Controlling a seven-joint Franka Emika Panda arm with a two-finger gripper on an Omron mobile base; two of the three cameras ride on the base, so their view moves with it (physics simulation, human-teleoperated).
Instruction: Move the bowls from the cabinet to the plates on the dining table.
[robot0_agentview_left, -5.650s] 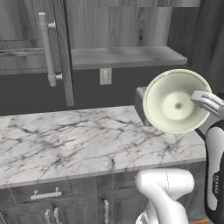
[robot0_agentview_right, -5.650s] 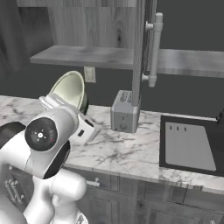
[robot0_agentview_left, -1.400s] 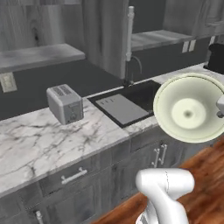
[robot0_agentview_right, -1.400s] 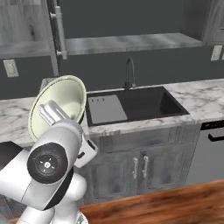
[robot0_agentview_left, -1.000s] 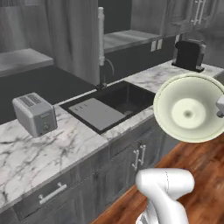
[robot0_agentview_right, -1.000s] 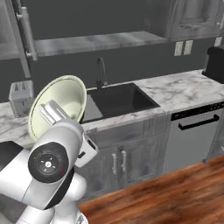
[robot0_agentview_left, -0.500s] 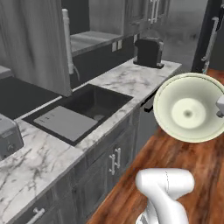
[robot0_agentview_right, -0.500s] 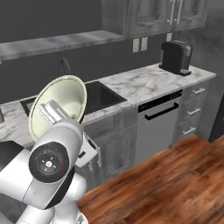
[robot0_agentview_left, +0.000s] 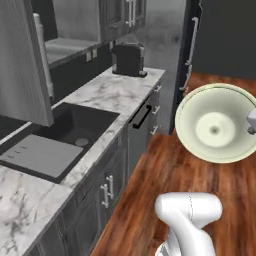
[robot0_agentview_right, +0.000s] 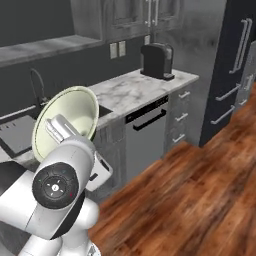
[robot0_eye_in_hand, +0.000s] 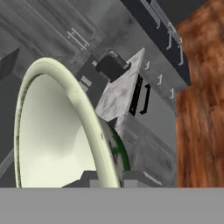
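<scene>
Carrying one round pale cream-green bowl (robot0_agentview_left: 216, 130) at the right of the frame, the hand (robot0_agentview_left: 253, 121) is pinched tight on its rim. Next, I think, it must find the dining table's plates.

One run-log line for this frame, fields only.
stage: carrying | hand: shut on bowl | bowl: tipped on edge, off counter | nearby: sink, coffee machine | dining table: unseen

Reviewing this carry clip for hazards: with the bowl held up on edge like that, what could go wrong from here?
1. The bowl is pinched by its rim, standing on edge in the shut gripper; a jolt could let it slip onto the wood floor.
2. It rides close to the marble counter, so swinging near it might clip the edge.
</scene>
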